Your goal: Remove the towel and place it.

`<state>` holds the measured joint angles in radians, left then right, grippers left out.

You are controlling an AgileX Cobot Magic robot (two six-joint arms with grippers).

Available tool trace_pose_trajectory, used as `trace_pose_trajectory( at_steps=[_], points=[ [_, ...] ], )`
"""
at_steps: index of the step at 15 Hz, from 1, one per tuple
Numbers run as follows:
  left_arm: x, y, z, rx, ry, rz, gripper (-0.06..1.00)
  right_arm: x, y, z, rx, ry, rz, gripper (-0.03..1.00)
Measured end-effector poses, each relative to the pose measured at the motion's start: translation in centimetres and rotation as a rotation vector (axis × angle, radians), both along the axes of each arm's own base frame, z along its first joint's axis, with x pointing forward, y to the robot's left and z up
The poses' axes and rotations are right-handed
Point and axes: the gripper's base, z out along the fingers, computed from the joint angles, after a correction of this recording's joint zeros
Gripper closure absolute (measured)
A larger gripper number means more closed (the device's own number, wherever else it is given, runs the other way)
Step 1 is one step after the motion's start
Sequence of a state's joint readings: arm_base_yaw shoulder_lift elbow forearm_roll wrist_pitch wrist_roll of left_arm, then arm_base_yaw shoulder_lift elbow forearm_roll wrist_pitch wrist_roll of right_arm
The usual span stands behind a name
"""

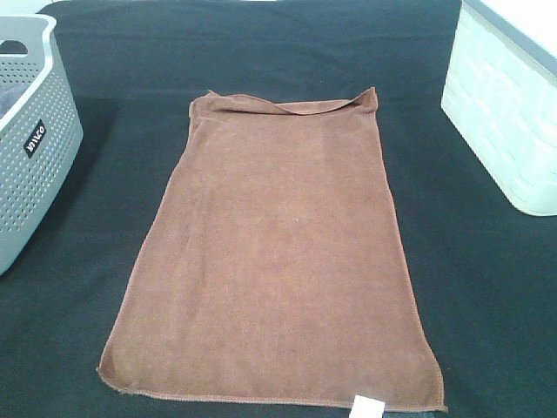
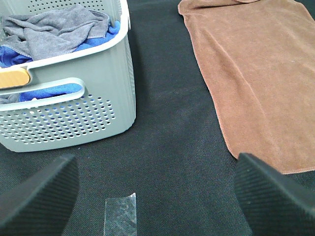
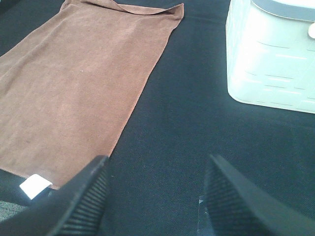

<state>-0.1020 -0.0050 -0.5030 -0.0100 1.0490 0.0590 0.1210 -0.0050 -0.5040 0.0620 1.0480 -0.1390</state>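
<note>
Both hands hang spread and empty over the black-clothed surface [image 1: 487,287]: the left hand [image 2: 155,189] above a clear tape strip [image 2: 121,214], the right hand [image 3: 155,194] by the near edge. The brown rectangular microfibre towel [image 1: 278,261] lies flat mid-surface, far edge folded. A grey perforated plastic basket [image 1: 35,165] sits left, a white plastic basket [image 1: 505,113] far right.

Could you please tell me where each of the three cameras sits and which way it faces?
Exterior high: mounted above, looking down on the brown towel; no arms show.
Left wrist: low over the tablecloth, facing the grey basket; open left gripper.
Right wrist: low, facing the white basket; open right gripper.
Shared: all three views show the towel.
</note>
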Motion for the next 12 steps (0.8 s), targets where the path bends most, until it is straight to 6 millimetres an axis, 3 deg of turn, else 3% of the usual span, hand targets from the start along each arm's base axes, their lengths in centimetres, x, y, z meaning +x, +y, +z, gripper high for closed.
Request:
trace_pose_trajectory(
  at_steps=[5, 12],
  points=[
    [0.0, 0.0, 0.0, 0.0, 0.0, 0.0, 0.13, 0.06, 0.15, 0.0, 0.001, 0.0, -0.135, 0.43],
    [0.0, 0.0, 0.0, 0.0, 0.0, 0.0, 0.13, 0.06, 0.17, 0.0, 0.002, 0.0, -0.137, 0.43]
  ],
)
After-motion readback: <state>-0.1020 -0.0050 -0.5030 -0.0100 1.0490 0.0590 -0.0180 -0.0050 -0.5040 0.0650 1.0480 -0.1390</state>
